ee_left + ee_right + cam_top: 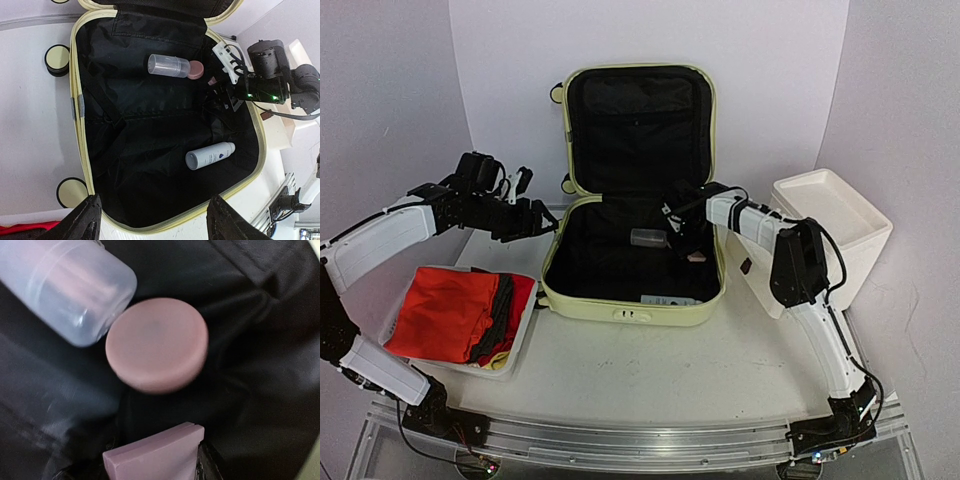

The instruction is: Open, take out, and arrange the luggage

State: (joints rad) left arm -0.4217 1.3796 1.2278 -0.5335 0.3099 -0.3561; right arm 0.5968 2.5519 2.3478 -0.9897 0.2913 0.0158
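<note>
The luggage [630, 312], a pale yellow-green suitcase, lies open with its lid upright and its black lining [250, 315] showing. Inside lie a clear tube [167, 65], a round pink cap [156, 342] next to it, and a white spray bottle [210, 155]. My right gripper [680, 240] reaches into the case beside the tube and is shut on a flat mauve block [150, 457]. My left gripper [157, 220] hovers open over the case's left rim, its fingers [82, 220] wide apart with nothing between them.
A white mesh basket [525, 330] holding red and dark clothes [450, 310] sits at the front left. A white box [830, 225] stands right of the case. The case's wheels [57, 57] jut out on its left side.
</note>
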